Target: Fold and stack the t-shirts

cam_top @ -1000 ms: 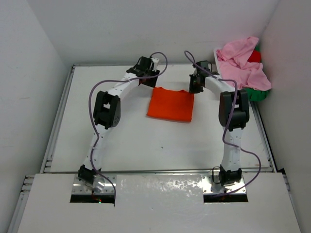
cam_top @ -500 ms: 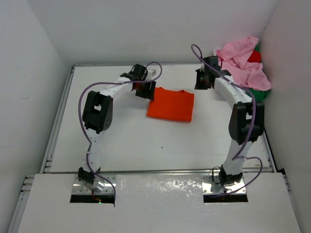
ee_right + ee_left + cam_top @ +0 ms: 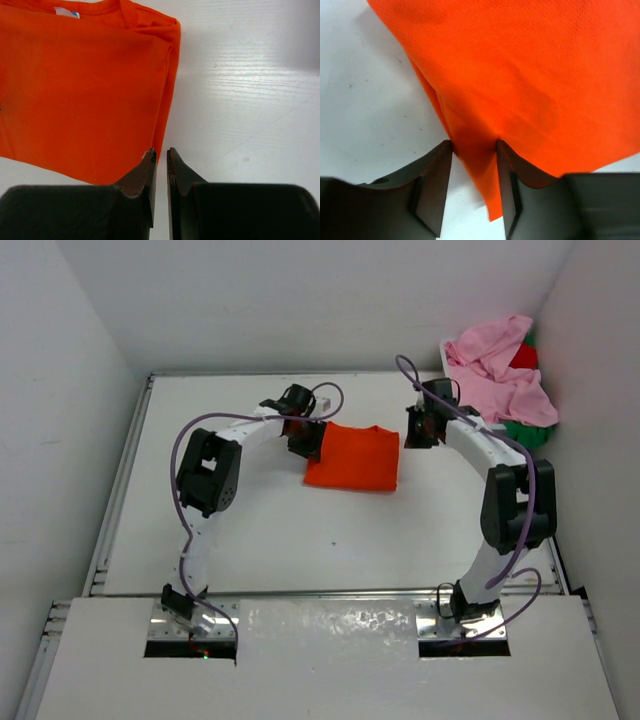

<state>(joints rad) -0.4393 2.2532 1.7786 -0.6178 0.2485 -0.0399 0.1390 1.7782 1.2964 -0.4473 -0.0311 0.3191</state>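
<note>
The orange t-shirt [image 3: 352, 458] lies folded into a flat rectangle mid-table. My left gripper [image 3: 308, 438] is at its left edge. In the left wrist view the jaws [image 3: 474, 145] stand apart astride a corner of the orange cloth [image 3: 530, 75], which hangs loosely between them with table showing in the gap. My right gripper [image 3: 420, 428] is just off the shirt's right edge. In its own view [image 3: 161, 150] only a thin slit separates the fingers, nothing is in it, and the orange shirt [image 3: 85, 90] lies beside the left finger. The pink t-shirt [image 3: 500, 375], red t-shirt [image 3: 522, 355] and green t-shirt [image 3: 528, 433] are heaped at back right.
The heap of shirts rests on a white basket [image 3: 446, 348] in the back right corner, mostly covered. White walls close the table at left, back and right. A purple cable loops over each arm.
My left gripper came down from the back to the shirt's left edge and now straddles its corner. My right gripper went from shut to slightly apart and rose, shifting slightly right.
</note>
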